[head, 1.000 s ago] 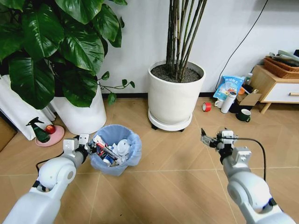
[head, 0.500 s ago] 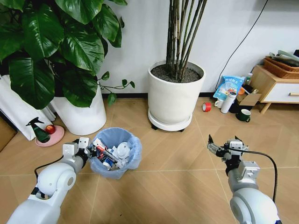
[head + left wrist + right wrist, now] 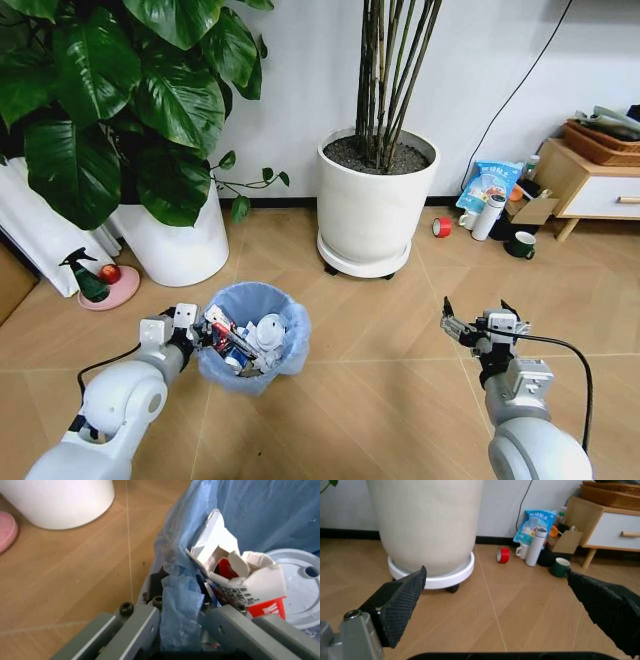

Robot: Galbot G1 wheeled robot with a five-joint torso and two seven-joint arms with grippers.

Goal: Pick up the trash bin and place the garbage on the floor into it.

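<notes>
Head view: left end effector (image 3: 197, 330) clenching trash bin (image 3: 288, 345) rim; garbage (image 3: 250, 335) inside; right end effector (image 3: 474, 318) released.

The trash bin (image 3: 255, 338) hides its dark wall beneath the blue liner. The left end effector (image 3: 182, 630) is cut off by the frame's lower edge, its fingertips buried in plastic

Blue-lined trash bin (image 3: 256, 338) stands upright, garbage (image 3: 250, 337) piled inside.

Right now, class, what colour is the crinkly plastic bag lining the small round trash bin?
Light blue; the crinkly plastic bag shows best in the head view.
</notes>
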